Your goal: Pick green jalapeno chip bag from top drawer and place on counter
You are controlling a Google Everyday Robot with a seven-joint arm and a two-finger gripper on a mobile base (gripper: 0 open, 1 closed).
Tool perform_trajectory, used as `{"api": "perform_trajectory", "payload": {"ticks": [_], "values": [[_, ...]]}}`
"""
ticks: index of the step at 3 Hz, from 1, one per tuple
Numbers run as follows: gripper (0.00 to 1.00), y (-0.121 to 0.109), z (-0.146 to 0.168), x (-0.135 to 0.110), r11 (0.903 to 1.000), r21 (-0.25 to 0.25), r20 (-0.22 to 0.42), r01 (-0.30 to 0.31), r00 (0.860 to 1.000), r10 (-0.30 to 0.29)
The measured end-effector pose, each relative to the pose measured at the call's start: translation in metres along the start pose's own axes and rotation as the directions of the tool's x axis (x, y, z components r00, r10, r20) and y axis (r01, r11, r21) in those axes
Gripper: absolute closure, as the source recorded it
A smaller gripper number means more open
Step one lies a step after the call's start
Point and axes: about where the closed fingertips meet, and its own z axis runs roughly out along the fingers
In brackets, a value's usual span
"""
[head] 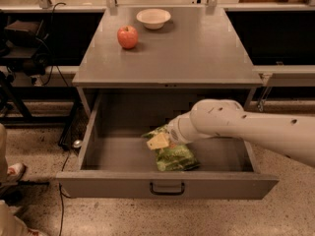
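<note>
The top drawer (113, 154) stands pulled open below the counter (187, 53). The green jalapeno chip bag (175, 157) lies crinkled on the drawer floor, right of centre. My white arm reaches in from the right. My gripper (158, 141) with its pale yellow fingertips is down inside the drawer, right at the bag's upper left end and over it. The part of the bag under the gripper is hidden.
A red apple (127, 37) and a white bowl (153, 18) sit at the back left of the counter. The drawer's dark pull handle (167, 188) is on its front panel. Cables and dark equipment (24, 43) stand at the left. A person's shoe (12, 173) is on the floor at the left.
</note>
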Motion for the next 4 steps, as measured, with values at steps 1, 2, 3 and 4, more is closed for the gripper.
{"api": "perform_trajectory", "payload": {"ticks": [1,2,3,4], "values": [[0.54,0.003,0.012,0.005,0.9992,-0.022,0.043,-0.034,0.998,0.035],[0.78,0.007,0.015,-0.005,0.9938,-0.085,0.127,-0.071,0.989,0.082],[0.99,0.012,-0.013,-0.028,0.9831,-0.175,0.248,-0.053,0.964,0.096],[1.0,0.029,-0.08,-0.058,0.9719,-0.227,0.382,0.062,0.923,0.03]]}}
